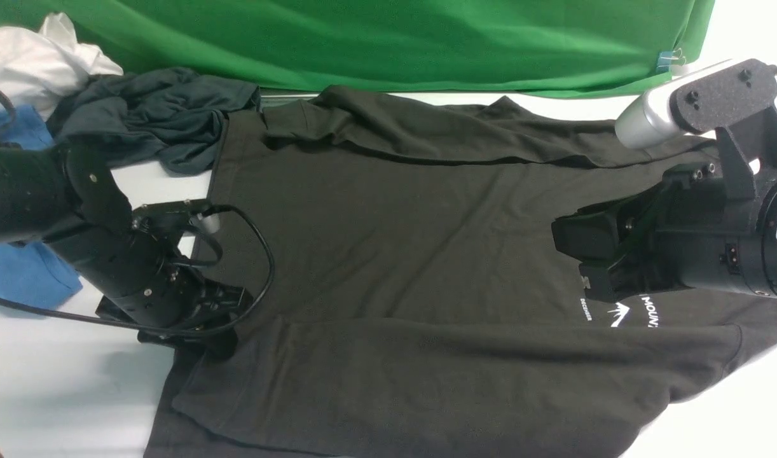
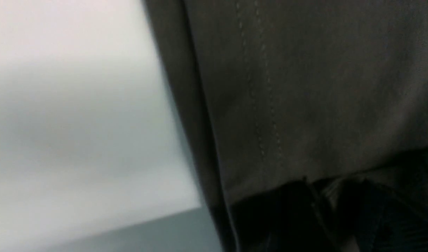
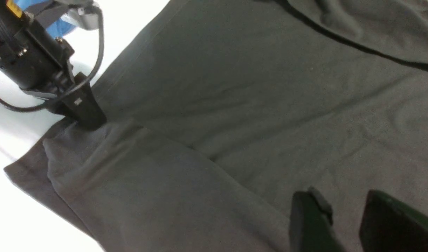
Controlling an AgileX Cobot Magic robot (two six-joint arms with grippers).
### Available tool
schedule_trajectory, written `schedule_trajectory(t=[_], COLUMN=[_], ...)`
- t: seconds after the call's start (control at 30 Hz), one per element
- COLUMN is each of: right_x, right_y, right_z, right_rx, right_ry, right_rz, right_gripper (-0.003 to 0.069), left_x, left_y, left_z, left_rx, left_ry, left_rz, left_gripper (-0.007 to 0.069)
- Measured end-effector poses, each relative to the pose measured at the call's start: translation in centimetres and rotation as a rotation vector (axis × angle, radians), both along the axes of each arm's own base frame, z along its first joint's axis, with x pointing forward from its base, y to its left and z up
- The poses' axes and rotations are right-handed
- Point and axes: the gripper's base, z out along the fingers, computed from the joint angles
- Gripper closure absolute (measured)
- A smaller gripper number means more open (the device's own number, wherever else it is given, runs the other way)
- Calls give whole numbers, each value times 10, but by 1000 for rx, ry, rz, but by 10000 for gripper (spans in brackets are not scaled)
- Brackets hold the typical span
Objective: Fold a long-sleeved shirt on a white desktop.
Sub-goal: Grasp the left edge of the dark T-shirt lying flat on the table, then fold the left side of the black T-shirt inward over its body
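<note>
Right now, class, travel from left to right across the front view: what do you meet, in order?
blue garment → left tool → shirt (its open middle) → right tool

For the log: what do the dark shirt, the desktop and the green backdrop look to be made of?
Long-sleeved shirt: soft matte knit, probably cotton; it lies in low creases, with twin stitching at the hem. White desktop: smooth, hard, matte, perhaps laminate; no grain shows. Green backdrop: thin cloth, hanging in folds.
</note>
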Motion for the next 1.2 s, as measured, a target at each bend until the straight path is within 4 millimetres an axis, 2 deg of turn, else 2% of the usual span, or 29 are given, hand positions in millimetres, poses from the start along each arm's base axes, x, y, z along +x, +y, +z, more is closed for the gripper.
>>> schedule_trajectory(t=[0.23, 0.33, 0.5, 0.67, 1.07, 1.2], right_x=[0, 1, 1, 1, 2, 3], right_y=[0, 0, 0, 0, 0, 1], right_z=[0, 1, 1, 1, 3, 3], right_rx=[3, 8, 11, 12, 20, 25], right_ry=[1, -8, -12, -14, -30, -38], right_rz=[-2, -5, -7, -7, -11, -14], right_gripper=[417, 417, 417, 417, 417, 417], left_x=[-1, -1, -2, -4, -14, -11], left_y=[-1, -2, -3, -2, -1, 0], left_z=[0, 0, 3, 18, 72, 80], left_rx=[-7, -24, -29, -30, -25, -12], left_ry=[8, 14, 13, -38, -268, -331], left_rz=[-14, -10, -9, -10, -14, -36], left_gripper=[473, 538, 581, 583, 583, 583])
